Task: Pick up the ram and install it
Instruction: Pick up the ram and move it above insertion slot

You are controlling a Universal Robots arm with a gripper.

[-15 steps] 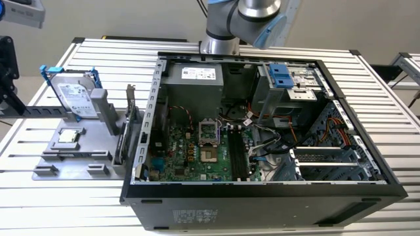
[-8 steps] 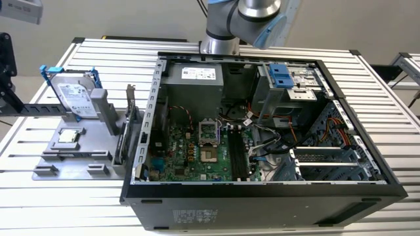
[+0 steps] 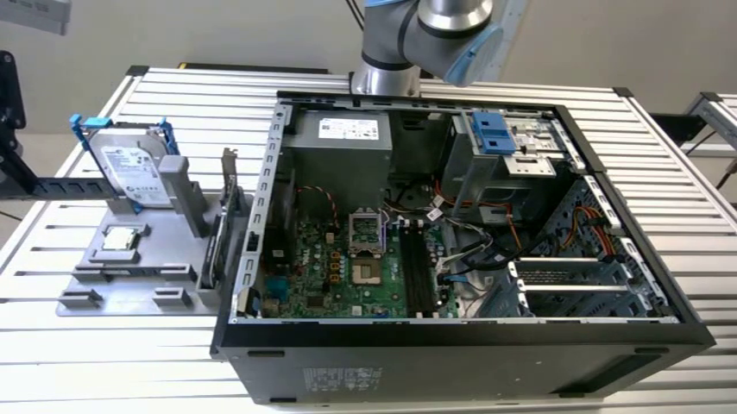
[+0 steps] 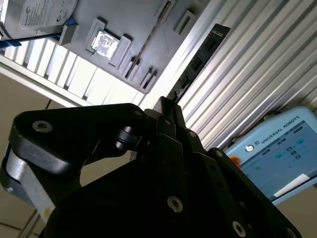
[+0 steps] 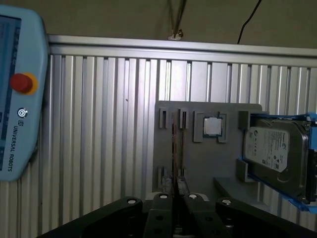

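Note:
The ram [image 3: 212,246] is a long thin stick held in my gripper's closed fingers, on the exterior view's left, beside the open computer case [image 3: 461,336]. The black motherboard slots [image 3: 415,267] lie inside the case, right of the processor socket. In the first wrist view, one thin board is held edge-on [image 5: 174,148] between my gripper's fingers, and another stands in the grey fixture plate [image 5: 198,163] beyond. The gripper's black body [image 4: 168,148] fills the lower part of the second wrist view.
A taller green card with a metal bracket [image 3: 234,198] stands on the grey fixture plate. On the same fixture are a silver hard drive in a blue frame [image 3: 129,168] and a processor chip [image 3: 122,239]. A teach pendant [image 5: 17,99] lies on the slatted table. The arm [image 3: 426,34] rises behind the case.

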